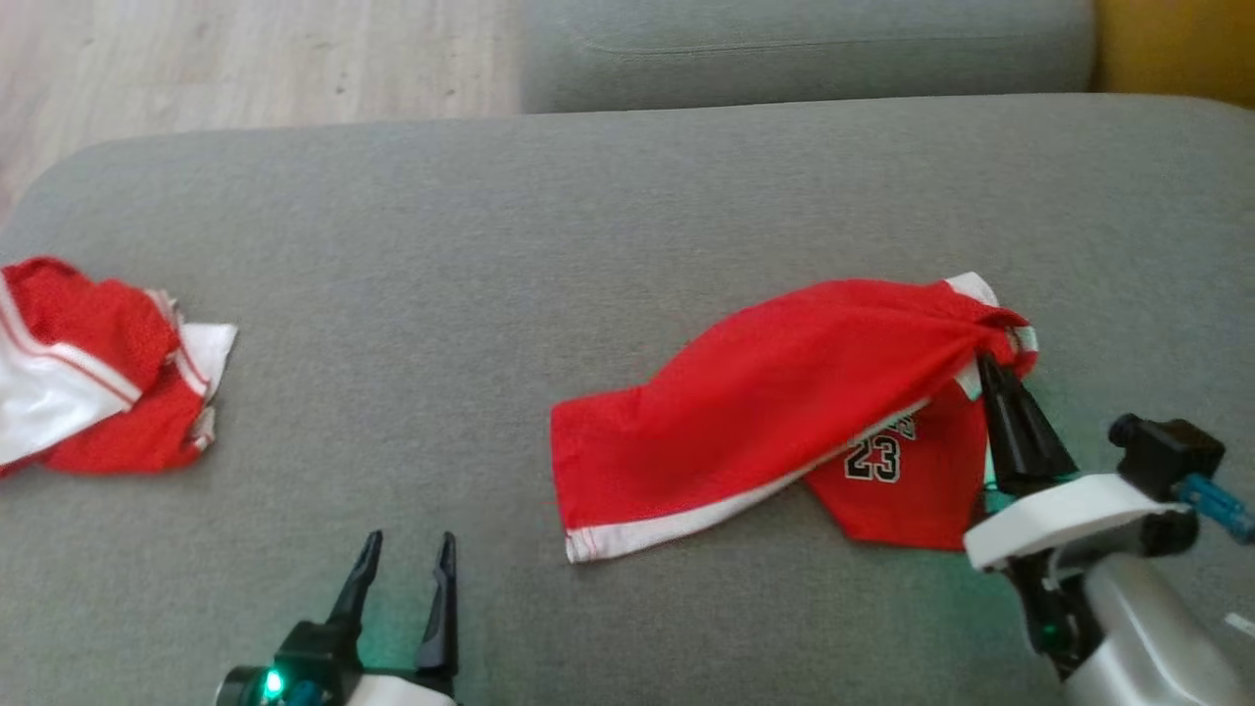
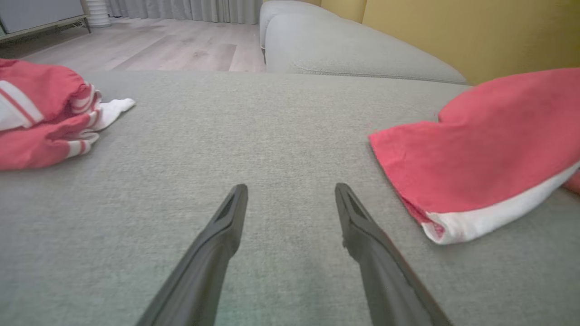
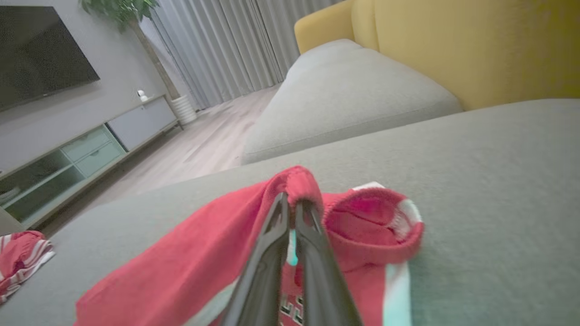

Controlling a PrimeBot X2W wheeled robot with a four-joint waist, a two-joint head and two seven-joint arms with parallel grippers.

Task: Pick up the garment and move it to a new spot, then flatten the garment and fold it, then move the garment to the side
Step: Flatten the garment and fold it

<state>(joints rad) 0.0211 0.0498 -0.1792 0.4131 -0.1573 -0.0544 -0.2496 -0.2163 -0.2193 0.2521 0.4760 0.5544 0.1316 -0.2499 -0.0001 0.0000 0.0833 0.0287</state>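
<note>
Loosely bunched red jersey (image 1: 775, 412), grey woven cushion (image 1: 588, 216).

Grey sofa cushion (image 1: 627, 196), red jersey (image 1: 765, 412) right, red-and-white garment (image 1: 98, 373) left

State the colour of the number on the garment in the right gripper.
The 23 is black, outlined white, on the red garment; head view shows it best.

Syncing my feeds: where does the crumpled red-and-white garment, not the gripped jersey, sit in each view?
Head view: crumpled garment, far left edge.
Left wrist view: crumpled garment, upper left.
Right wrist view: crumpled garment, bottom-left corner.
Shared landmark: the far grey cushion beyond the seat.
</note>
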